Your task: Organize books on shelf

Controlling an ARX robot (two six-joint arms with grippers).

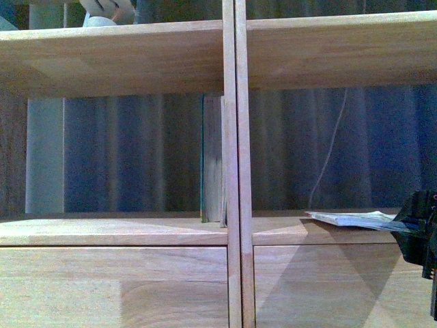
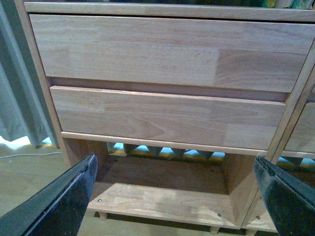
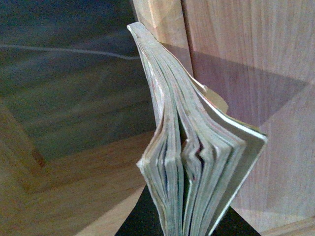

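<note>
Right pincer (image 1: 408,224) enters from the right edge of the front view at board height. It's clenched on one end of the thin paperback (image 1: 348,219). The paperback lies nearly flat over the front of the right compartment's board on the shelf (image 1: 123,58), and I can't tell if its full weight is on the wood. In the right wrist view its pages (image 3: 197,162) fan out and sag from the grip.

The teal book (image 1: 213,160) stands upright in the left compartment, tight against the central divider (image 1: 235,137).

Left arm is low. Left pincer (image 2: 174,162) is released, its fingers (image 2: 64,201) spread wide and holding nothing. It faces the two drawer fronts (image 2: 167,49), clear of them.
</note>
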